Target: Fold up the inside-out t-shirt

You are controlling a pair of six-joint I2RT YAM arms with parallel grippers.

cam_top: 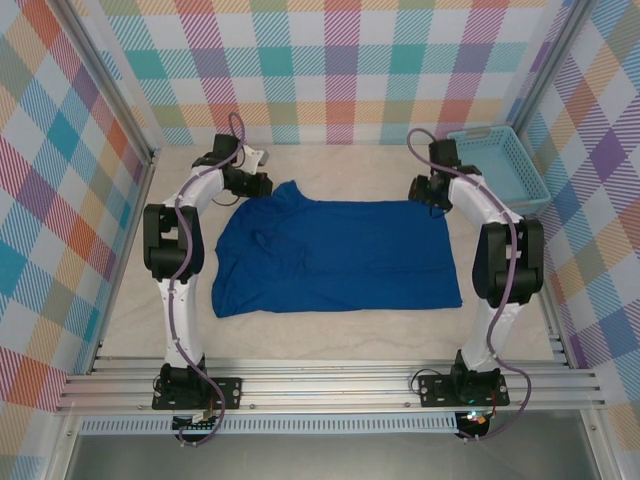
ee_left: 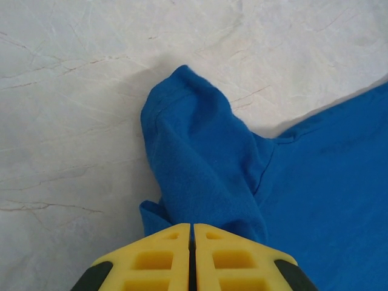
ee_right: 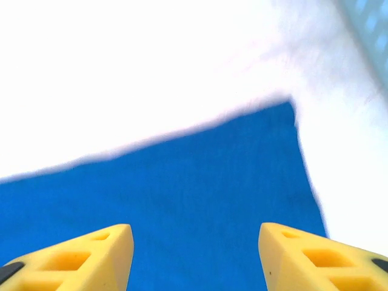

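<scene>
The blue t-shirt point(cam_top: 335, 255) lies spread flat in the middle of the desk point(cam_top: 330, 335), its long side running from 9 to 3 o'clock in the overhead view, with a sleeve point(ee_left: 191, 151) poking out at its 11 o'clock corner. The left jaws are pressed together at that sleeve, and the cloth lies in a bunched ridge below their tips, so they have no pinch of it. The right jaws stand wide apart above the shirt's 2 o'clock corner point(ee_right: 267, 157) with nothing between them. The main risk, as I judge it, is unevenness: neither side is gripped yet, but a pull by the left arm alone would drag the shirt askew and wrinkle the flat body. A shallow left pinch, on a thin fold of sleeve, could also slip out under a lift. If the right jaws come down, they may catch just the top layer or miss the edge. The basket point(cam_top: 500, 165) at the desk's 2 o'clock sits near that arm. The overhead view gives the shirt's whole outline and where both arms reach, but not how the jaws stand. The left wrist view shows the closed tips and the sleeve's seam. The right wrist view, though blurred, shows the open gap and the corner beneath it.
</scene>
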